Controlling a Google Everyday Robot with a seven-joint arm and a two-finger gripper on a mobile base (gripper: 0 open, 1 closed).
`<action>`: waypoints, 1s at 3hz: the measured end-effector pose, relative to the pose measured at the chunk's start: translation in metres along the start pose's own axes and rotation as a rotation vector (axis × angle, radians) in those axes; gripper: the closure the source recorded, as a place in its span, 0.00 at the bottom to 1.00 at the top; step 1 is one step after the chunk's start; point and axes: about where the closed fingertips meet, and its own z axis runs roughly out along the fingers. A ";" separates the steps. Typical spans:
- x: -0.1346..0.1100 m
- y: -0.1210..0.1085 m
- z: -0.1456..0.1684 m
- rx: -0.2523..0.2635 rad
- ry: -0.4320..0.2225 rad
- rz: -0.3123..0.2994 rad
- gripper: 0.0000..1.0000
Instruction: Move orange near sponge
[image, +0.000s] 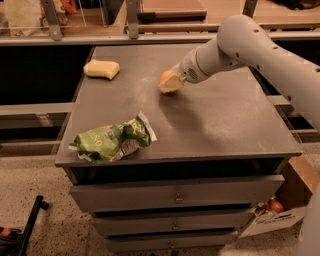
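The orange (163, 76) shows as a small round fruit near the middle back of the grey table top (225, 120). It is mostly covered by my gripper (170, 83). The gripper reaches in from the right on a white arm, and its pale fingers (171, 85) are closed around the orange, low over the table. The sponge (101, 69), a pale yellow soft block, lies at the back left of the table, about a hand's width or more to the left of the orange.
A crumpled green and white snack bag (112, 142) lies at the table's front left. Drawers (175, 197) sit below the top. A cardboard box (277, 212) stands on the floor at the right. Shelving rails run behind the table.
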 end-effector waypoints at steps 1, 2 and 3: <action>0.000 0.001 0.002 -0.004 0.001 0.000 1.00; -0.001 0.001 0.003 -0.005 -0.001 0.000 1.00; -0.014 -0.010 0.010 0.005 -0.012 -0.007 1.00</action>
